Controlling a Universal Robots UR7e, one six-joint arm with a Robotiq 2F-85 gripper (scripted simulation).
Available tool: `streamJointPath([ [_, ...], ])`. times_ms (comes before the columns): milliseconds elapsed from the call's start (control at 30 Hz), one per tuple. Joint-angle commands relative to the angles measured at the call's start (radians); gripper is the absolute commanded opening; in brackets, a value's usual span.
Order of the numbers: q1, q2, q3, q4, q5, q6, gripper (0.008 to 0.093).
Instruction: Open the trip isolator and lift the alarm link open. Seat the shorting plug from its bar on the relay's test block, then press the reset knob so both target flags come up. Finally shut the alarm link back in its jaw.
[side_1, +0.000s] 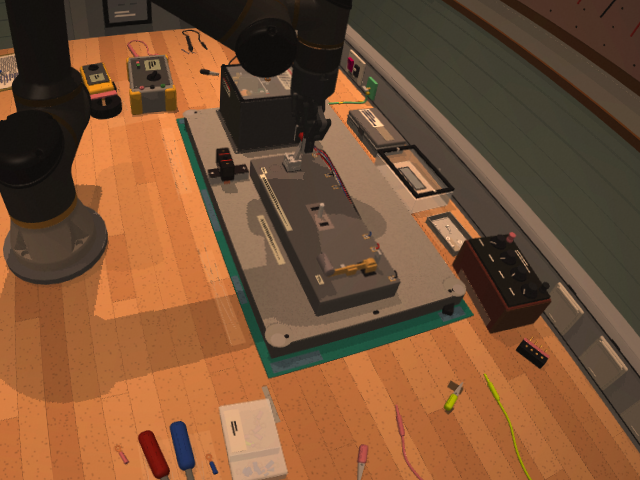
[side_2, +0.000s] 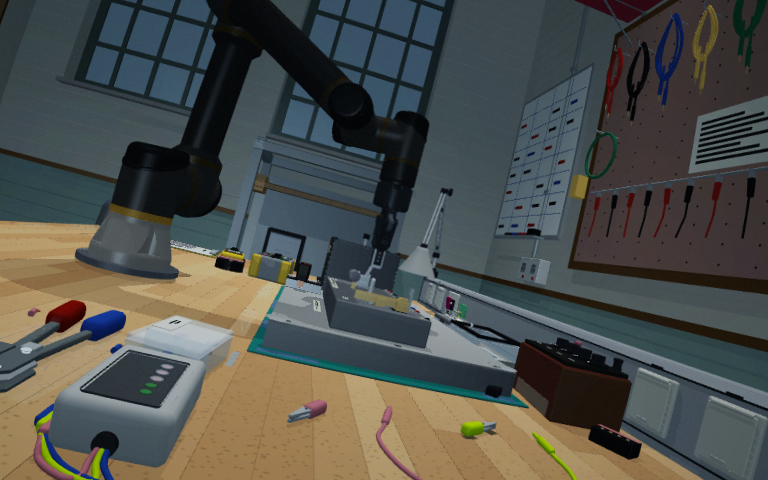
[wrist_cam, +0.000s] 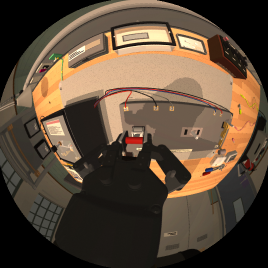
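My gripper (wrist_cam: 134, 143) grips the red handle of the trip isolator (wrist_cam: 134, 140), its fingers closed on it. The isolator (side_1: 295, 155) stands at the far end of the grey terminal block (side_1: 323, 232), its blade raised from a pale base. The brass alarm link (side_1: 355, 267) lies flat near the block's near end. A small pale lever (side_1: 321, 211) stands at the block's middle. The black relay box (side_1: 255, 106) stands just behind the isolator. The shorting plug (side_1: 226, 164) sits on its bar to the left.
Behind the work a grey trunking with sockets (side_1: 563, 305) runs along the green wall. A brown decade box (side_1: 500, 281) stands to the right of the base plate. Meters (side_1: 150, 82), screwdrivers (side_1: 167, 449) and loose leads (side_1: 504, 413) lie on the wooden bench.
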Motion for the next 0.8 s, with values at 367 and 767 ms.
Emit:
streamJointPath([
  [367, 0.0, 0.0, 0.0, -0.001, 0.0, 0.0, 0.048],
  [767, 0.0, -0.01, -0.011, 0.019, 0.0, 0.0, 0.048],
])
